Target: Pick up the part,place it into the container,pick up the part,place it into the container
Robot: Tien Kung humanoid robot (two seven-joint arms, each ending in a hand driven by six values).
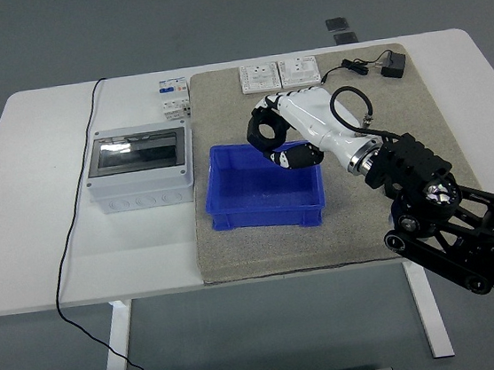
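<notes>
Over the bin's far edge I have the part [267, 132], a black ring, gripped in my right hand's [288, 136] curled fingers. My blue bin [267, 202] looks empty, so I judge the first drop is not yet made. I can't see the second part; my arm covers the mat [247, 261] there. Open room lies right of the bin; the grey box [138, 169] crowds its left.

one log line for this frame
right robot hand | holds black ring part | above blue bin far edge | not released | left arm out of view
</notes>
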